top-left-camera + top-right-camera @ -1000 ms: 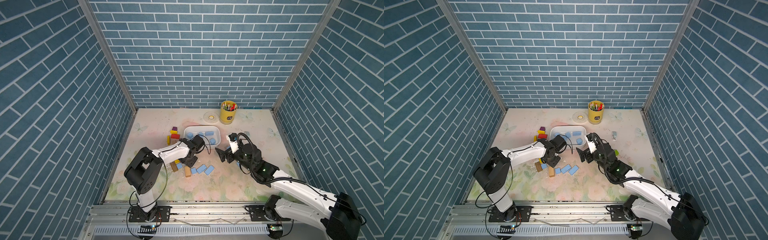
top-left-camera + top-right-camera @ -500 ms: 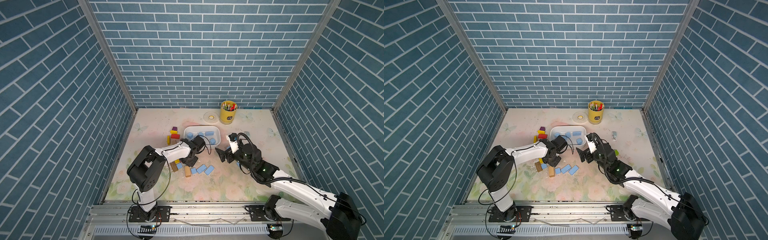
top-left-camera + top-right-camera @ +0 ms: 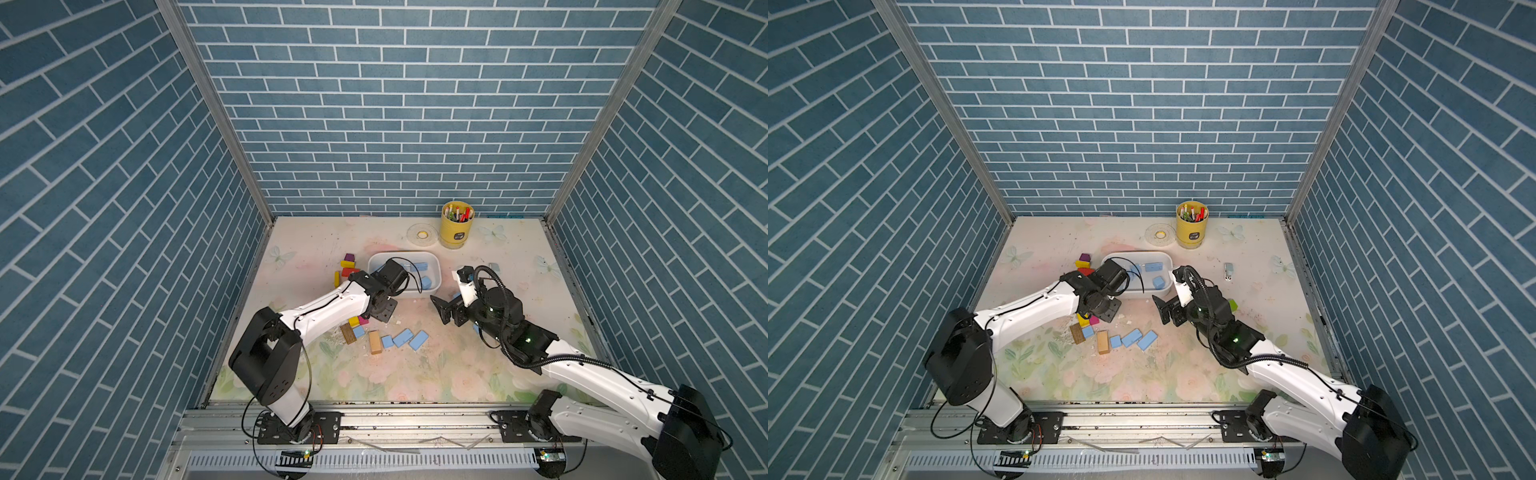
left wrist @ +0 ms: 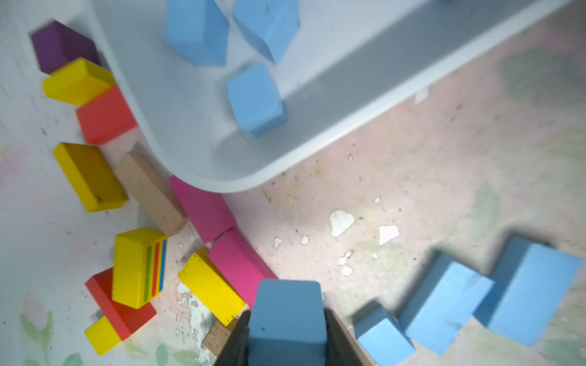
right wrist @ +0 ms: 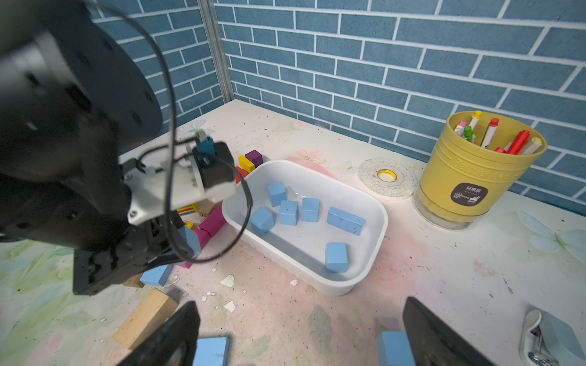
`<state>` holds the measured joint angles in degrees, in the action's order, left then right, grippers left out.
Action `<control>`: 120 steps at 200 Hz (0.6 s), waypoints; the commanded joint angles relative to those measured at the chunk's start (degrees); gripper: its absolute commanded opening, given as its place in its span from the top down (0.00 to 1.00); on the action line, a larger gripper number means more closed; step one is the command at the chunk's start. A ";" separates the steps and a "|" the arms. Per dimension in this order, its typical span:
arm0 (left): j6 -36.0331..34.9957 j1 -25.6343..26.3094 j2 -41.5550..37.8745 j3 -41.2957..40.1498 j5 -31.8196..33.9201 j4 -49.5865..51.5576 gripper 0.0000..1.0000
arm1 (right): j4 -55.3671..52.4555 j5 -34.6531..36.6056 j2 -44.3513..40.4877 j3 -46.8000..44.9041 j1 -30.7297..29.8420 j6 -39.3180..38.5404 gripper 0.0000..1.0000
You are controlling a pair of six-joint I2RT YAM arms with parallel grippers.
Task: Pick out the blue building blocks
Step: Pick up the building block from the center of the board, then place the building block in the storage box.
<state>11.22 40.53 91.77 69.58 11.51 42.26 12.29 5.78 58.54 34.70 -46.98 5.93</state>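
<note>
Bright even light, soft shadows, blurred wrist edges

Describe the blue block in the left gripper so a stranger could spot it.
Start at the white tray in the middle of the table. The left gripper sits just outside one corner, above a heap of yellow, magenta and red blocks. The blue block is the one pinched between its jaws; the other blue blocks lie loose on the table or inside the tray.
</note>
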 commanded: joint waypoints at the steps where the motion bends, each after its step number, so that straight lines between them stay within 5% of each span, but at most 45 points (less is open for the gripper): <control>1: 2.25 0.25 -0.76 4.04 -0.26 1.29 0.89 | 1.10 0.20 -1.11 -0.42 -0.04 -1.36 0.01; 120: 9.82 0.07 20.34 27.45 -9.51 -1.00 0.90 | 3.34 6.53 -3.92 -2.62 -0.02 -1.45 0.01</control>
<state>17.65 40.53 108.62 93.03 5.30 41.91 13.08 9.04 56.12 33.08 -46.98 5.91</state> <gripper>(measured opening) 0.340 0.990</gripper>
